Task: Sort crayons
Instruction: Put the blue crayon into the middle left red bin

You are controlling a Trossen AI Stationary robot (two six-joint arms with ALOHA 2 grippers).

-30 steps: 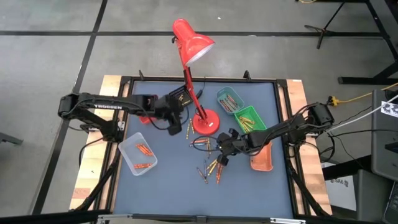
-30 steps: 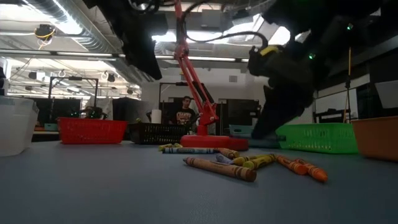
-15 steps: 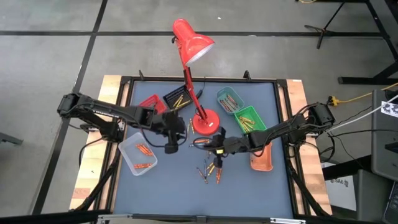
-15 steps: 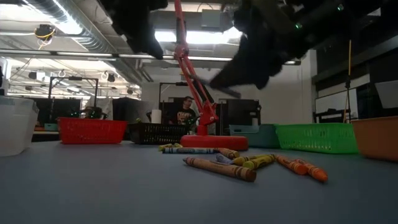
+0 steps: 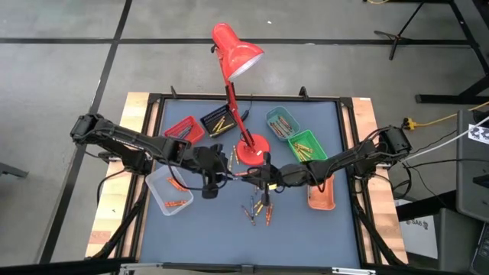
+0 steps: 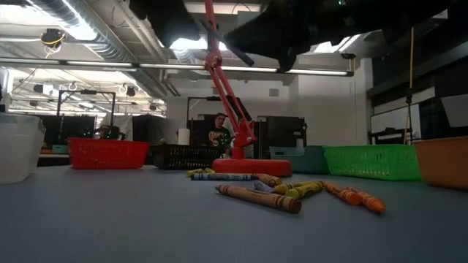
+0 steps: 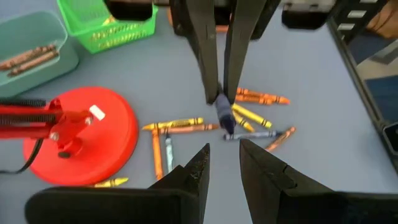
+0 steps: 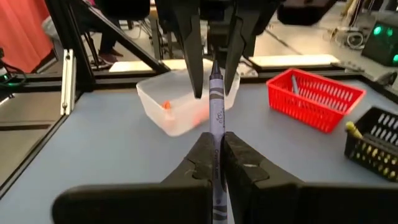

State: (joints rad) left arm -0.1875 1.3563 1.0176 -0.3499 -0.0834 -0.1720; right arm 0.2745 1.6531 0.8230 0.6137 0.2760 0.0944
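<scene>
Blue-grey crayon (image 8: 216,106) pinched in right gripper (image 8: 217,163), being offered tip-first between left gripper's (image 7: 222,167) parted jaws, just in front of lamp base (image 5: 251,150); likely handing over. Loose crayons (image 5: 258,205) lying nearer than base.

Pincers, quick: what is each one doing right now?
Left pincer: open, holding nothing, facing the right one above the table.
Right pincer: shut on a grey-blue crayon, holding it out toward the left one.

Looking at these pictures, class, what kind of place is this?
Probably a robotics lab or workshop: exposed ceiling ducts, a framed test table, and equipment benches behind, with a person there.
</scene>
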